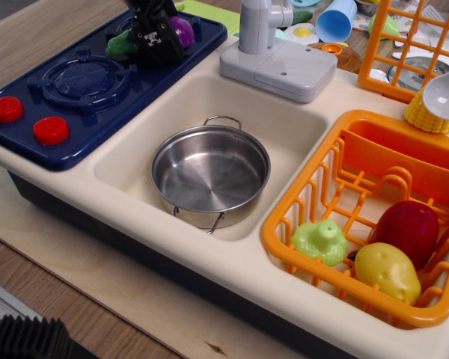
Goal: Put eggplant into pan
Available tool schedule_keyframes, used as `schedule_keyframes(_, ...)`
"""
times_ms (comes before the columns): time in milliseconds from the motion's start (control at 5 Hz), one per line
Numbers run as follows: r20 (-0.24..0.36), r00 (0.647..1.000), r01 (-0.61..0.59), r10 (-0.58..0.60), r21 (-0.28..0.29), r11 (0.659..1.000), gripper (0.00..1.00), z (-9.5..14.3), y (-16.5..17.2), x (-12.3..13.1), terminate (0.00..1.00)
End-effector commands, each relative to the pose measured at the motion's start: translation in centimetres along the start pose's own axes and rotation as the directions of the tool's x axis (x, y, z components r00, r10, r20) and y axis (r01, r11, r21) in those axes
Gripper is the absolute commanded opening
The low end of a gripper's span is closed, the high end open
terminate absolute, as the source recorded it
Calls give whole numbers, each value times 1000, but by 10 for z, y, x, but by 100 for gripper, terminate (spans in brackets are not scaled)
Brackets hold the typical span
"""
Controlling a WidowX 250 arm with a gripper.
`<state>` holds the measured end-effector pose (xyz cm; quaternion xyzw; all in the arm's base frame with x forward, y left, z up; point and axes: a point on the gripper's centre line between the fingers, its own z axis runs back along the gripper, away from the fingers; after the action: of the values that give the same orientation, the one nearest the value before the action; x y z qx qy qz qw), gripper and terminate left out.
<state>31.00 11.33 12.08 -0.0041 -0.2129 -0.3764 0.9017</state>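
The purple eggplant (pixel 184 30) lies on the back of the dark blue toy stove (pixel 75 97), its green stem cap (pixel 120 43) pointing left. My black gripper (pixel 156 41) is down over the eggplant's middle, with its fingers spread around it and hiding most of it. The eggplant still rests on the stove. The steel pan (pixel 209 173) stands empty in the cream sink basin (pixel 284 127), well to the front right of the gripper.
A grey toy faucet (pixel 273 52) stands behind the sink. An orange dish rack (pixel 314 187) on the right holds a pale green toy (pixel 322 239), a dark red toy (pixel 408 228) and a yellow toy (pixel 385 271). Two red knobs (pixel 30 120) sit on the stove's left.
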Motion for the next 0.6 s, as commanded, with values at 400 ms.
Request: schedule_keyframes(400, -63, 996, -66, 66, 1, 998, 0, 28, -10, 18, 0)
